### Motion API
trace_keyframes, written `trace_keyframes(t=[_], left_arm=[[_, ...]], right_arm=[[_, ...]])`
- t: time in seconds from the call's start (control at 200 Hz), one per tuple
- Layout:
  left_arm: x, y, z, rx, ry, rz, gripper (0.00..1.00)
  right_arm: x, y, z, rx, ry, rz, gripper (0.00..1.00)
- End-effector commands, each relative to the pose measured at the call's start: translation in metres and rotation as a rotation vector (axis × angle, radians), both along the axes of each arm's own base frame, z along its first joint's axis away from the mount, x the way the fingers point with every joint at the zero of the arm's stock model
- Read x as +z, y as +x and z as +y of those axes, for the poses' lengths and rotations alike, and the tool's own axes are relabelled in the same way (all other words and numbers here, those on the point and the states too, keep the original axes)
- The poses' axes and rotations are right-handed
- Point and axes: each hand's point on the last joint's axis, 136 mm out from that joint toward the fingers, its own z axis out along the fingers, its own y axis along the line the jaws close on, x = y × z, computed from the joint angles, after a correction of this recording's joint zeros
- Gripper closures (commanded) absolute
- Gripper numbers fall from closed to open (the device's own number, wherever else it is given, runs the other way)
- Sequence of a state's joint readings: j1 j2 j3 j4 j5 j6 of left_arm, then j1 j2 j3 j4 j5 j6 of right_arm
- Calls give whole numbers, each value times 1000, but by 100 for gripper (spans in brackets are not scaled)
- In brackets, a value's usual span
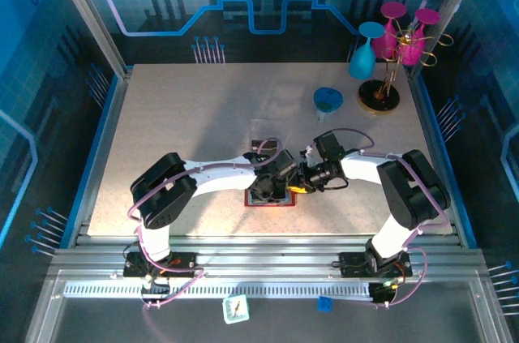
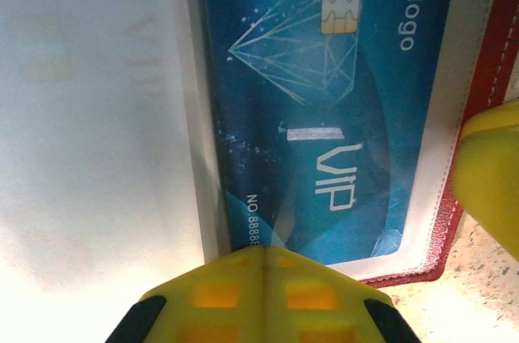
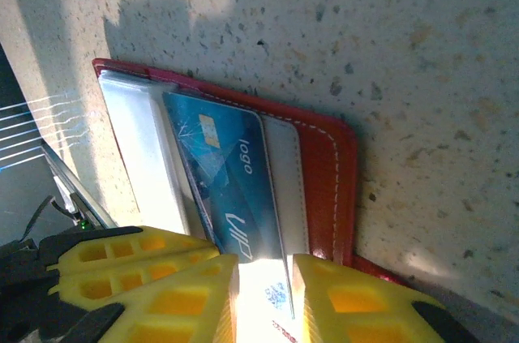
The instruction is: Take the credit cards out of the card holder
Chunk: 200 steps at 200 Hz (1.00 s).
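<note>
**Near edge, overhead view.** I see a metal rail [image 1: 268,255] carrying both arm bases, nearer to me than the card holder [image 1: 280,204]. A small pale square [image 1: 236,309] and a small blue piece [image 1: 324,304] lie nearer still.

**Middle.** The red card holder lies open and flat on the speckled surface [image 1: 178,132], and both arms meet over it.
- The left claw [image 2: 264,272] is clenched, its yellow tips pressed together with nothing between them. It sits at the card holder's edge, over one end of a blue credit card [image 2: 324,116].
- That card bears a chip, "logo" and "VIP", and sits in the card holder's clear sleeve. A pale pocket [image 2: 97,132] lies just beside it.
- The right claw [image 3: 263,290] is released, its jaws narrowly parted at the card holder's edge by the card's end. A bright patch with blue print shows in the gap; I cannot tell what it is or whether the claw touches it.
- In the left wrist view, one of the right claw's fingers [image 2: 491,173] stands just beside the card holder's red rim.

**Far.** Beyond the card holder stands a clear plastic box [image 1: 266,134]. Farther off and to the card holder's right is a blue bowl [image 1: 328,100], then a stand [image 1: 379,96] hung with blue and pink goblets.
</note>
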State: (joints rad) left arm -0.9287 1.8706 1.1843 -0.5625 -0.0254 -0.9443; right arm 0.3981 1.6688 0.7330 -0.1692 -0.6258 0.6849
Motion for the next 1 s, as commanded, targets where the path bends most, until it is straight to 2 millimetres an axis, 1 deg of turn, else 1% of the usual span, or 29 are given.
trace_keyframes(t=[0.0,0.205,0.34,0.46,0.52,0.635,0.8,0.88,0.995], left_arm=[[-10,-14,10,2,31,39,98],[5,-10,7,1,3,9,97],[0,-11,4,-5,1,26,96],[-6,-13,1,-7,-9,42,97],[-6,-13,0,-9,-17,41,96],[-1,-10,-11,-18,-74,25,97],[0,-7,-21,-26,-116,20,96],[4,-5,-24,-33,-130,3,96],[18,3,-18,-17,-130,-57,94]], right_arm=[[1,3,4,-2,43,15,75],[-3,0,9,12,53,30,74],[-5,-2,10,23,40,33,73],[-7,-4,8,35,-8,26,72],[-6,-4,5,41,-40,17,72],[-5,-6,1,53,-78,8,72],[-1,-6,-1,55,-91,-4,72],[1,-7,-2,55,-90,-7,72],[1,-8,0,59,-81,-5,72]])
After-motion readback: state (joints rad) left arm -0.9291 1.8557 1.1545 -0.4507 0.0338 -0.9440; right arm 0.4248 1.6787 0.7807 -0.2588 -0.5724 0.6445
